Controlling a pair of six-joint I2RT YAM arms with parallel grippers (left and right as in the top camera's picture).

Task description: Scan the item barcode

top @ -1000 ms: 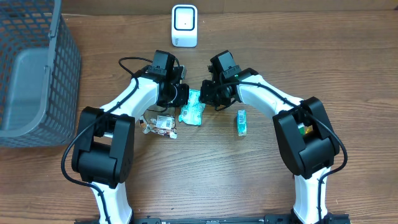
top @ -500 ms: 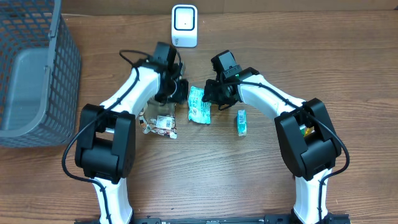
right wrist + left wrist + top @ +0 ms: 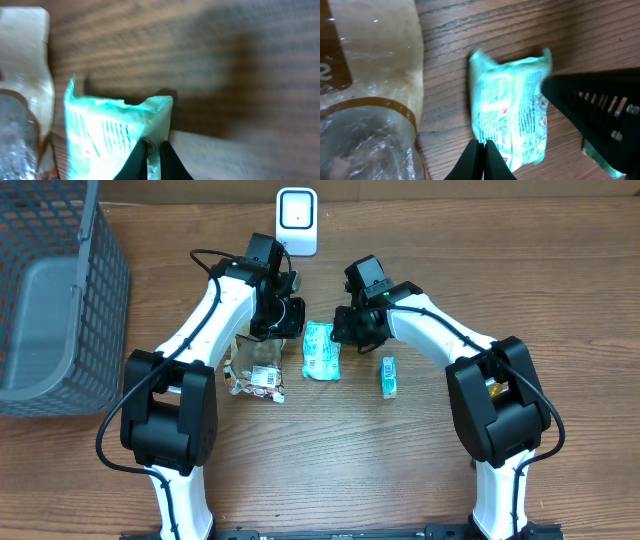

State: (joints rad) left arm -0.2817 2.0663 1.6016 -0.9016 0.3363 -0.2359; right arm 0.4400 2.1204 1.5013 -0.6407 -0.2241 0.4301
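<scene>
1. Teal plastic packet (image 3: 320, 350), flat, printed with small text. It is the task's item and lies on the brown wooden tabletop (image 3: 400, 480) between the two arms, below the scanner and well apart from it. Which face carries the barcode cannot be read.
2. White box-shaped barcode scanner (image 3: 297, 220), lying at the far edge of the tabletop, window facing up. The packet probably has to be lifted and turned to face that window.
3. Right gripper (image 3: 151, 146): jaws nearly together, apparently pinching the packet's thin right-hand edge. A hold on the edge leaves the printed faces uncovered for scanning, but it looks shallow and could slip.
4. Left gripper (image 3: 480, 147): jaws together and holding nothing. The tips hang above the packet's left side.
5. Clear crinkled plastic bag with a brown label (image 3: 255, 365), just left of the packet, under the left arm. Not part of the present hold.
6. Small green carton (image 3: 388, 376), right of the packet, apart from it.
7. Grey wire-mesh basket (image 3: 50, 290), far left, likely the place for scanned goods.
</scene>
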